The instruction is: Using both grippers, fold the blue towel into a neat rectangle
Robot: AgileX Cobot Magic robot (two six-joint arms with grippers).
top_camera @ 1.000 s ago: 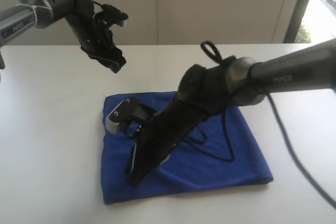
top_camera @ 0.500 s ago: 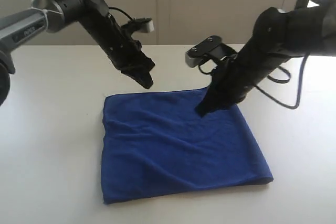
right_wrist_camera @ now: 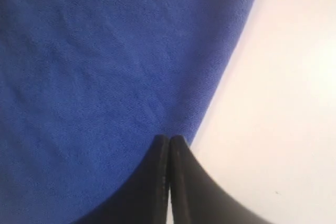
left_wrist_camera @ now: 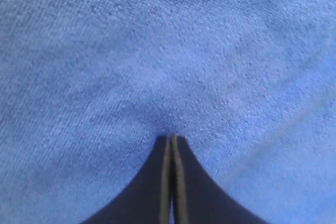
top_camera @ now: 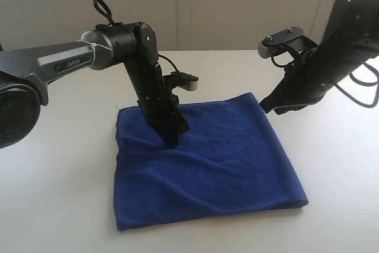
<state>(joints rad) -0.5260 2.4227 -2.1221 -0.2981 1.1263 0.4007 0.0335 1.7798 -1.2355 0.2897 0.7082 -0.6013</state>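
Blue towel (top_camera: pixel 207 170) lies flat on the white table (top_camera: pixel 53 146), one rough rectangle, with soft wrinkles across it and slightly wavy edges. You see bare table on every side of the towel.

Left fingers (left_wrist_camera: pixel 181 182): pressed together, only a hairline between them. Their tips sit down on the towel, inside its far left part, a little in from the far edge. The cloth puckers slightly right at the tips. You cannot tell whether any fabric is actually caught between them. The left arm (top_camera: pixel 139 69) stands steeply over that same part of the towel, with a small grey block jutting from it above the far edge.

Right fingers (right_wrist_camera: pixel 184 182): also closed tight, nothing visibly held. They sit at the towel's far right corner, and the wrist view puts their tips right over the towel's side edge, cloth on one side and bare table on the other. You cannot tell whether they touch the towel. The right arm (top_camera: pixel 331 57) reaches in from beyond that corner, off the towel.
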